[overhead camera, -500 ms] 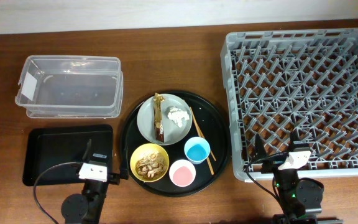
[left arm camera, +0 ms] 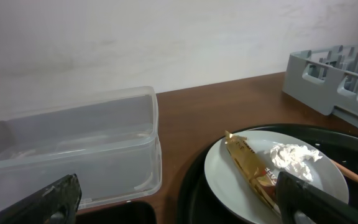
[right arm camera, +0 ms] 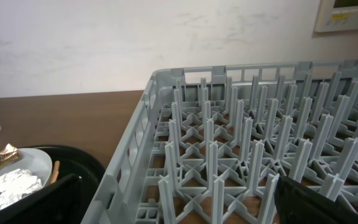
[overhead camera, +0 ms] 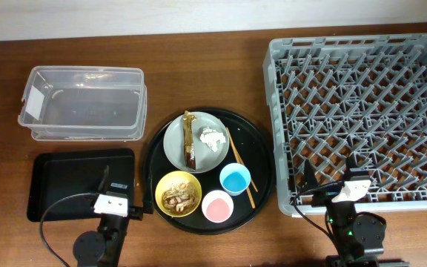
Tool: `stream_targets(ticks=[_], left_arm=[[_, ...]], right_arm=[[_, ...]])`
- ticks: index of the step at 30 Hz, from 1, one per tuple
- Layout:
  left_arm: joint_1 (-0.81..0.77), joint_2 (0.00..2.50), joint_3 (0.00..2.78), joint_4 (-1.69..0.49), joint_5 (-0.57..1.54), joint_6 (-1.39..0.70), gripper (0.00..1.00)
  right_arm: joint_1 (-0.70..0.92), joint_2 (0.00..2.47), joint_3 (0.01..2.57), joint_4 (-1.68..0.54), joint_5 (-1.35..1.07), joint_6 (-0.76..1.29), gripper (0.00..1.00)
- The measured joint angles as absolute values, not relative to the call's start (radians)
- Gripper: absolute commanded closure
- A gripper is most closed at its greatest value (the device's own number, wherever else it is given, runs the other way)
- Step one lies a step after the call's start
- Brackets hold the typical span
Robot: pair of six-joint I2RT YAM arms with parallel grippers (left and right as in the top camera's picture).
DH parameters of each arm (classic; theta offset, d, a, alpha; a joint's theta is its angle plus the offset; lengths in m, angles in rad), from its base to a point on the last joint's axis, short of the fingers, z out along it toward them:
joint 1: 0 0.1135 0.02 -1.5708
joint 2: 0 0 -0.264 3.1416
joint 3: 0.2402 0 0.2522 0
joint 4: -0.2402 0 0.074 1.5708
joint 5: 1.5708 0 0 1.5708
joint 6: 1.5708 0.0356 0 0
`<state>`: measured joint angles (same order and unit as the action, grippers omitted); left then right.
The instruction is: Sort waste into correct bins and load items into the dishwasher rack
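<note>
The left gripper (left arm camera: 176, 193) and the right gripper (right arm camera: 176, 193) are both wide open and hold nothing. It seems no step is done yet. The brown-gold wrapper strip (overhead camera: 190, 139) and the crumpled white tissue (overhead camera: 211, 138) lie on the grey round plate (overhead camera: 175, 147). The brownish food scraps (overhead camera: 178, 194) sit in the yellow bowl (overhead camera: 161, 183). The clear plastic tub (overhead camera: 80, 71), the flat black rectangular tray (overhead camera: 69, 182) and the grey plastic dishwasher rack (overhead camera: 271, 111) have nothing in them.

The round tray (overhead camera: 262, 174) holds plate (overhead camera: 175, 145), bowl (overhead camera: 161, 186) and cups (overhead camera: 235, 179); tub (overhead camera: 84, 71) and flat tray (overhead camera: 69, 185) lie left, rack (overhead camera: 362, 111) right.
</note>
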<state>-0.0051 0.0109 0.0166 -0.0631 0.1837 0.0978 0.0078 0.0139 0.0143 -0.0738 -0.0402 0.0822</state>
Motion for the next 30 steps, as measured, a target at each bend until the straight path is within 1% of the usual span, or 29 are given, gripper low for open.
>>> stream_targets(ticks=[17,19,22,24,26,29,30], left_arm=[[-0.005,0.011,0.017,-0.062,0.184,0.098,0.01],[-0.005,0.011,0.017,-0.062,0.188,0.098,0.01],[-0.005,0.011,0.015,-0.019,0.235,0.098,0.01],[-0.005,0.011,0.022,0.043,0.295,0.088,0.01],[-0.005,0.012,0.067,0.010,0.330,0.047,0.01],[-0.005,0.071,0.287,-0.265,0.393,0.007,0.01],[-0.005,0.104,0.361,-0.358,0.397,0.003,0.01]], right_arm=[[0.008,0.014,0.014,-0.074,-0.046,0.082,0.01],[0.007,0.014,0.014,-0.068,-0.097,0.082,0.02],[0.007,0.014,0.022,-0.071,-0.254,0.085,0.02],[0.007,0.015,0.080,-0.166,-0.327,0.110,0.02],[0.007,0.023,0.206,-0.318,-0.356,0.131,0.02],[0.007,0.121,0.500,-0.580,-0.356,0.133,0.02],[0.007,0.152,0.556,-0.643,-0.352,0.132,0.02]])
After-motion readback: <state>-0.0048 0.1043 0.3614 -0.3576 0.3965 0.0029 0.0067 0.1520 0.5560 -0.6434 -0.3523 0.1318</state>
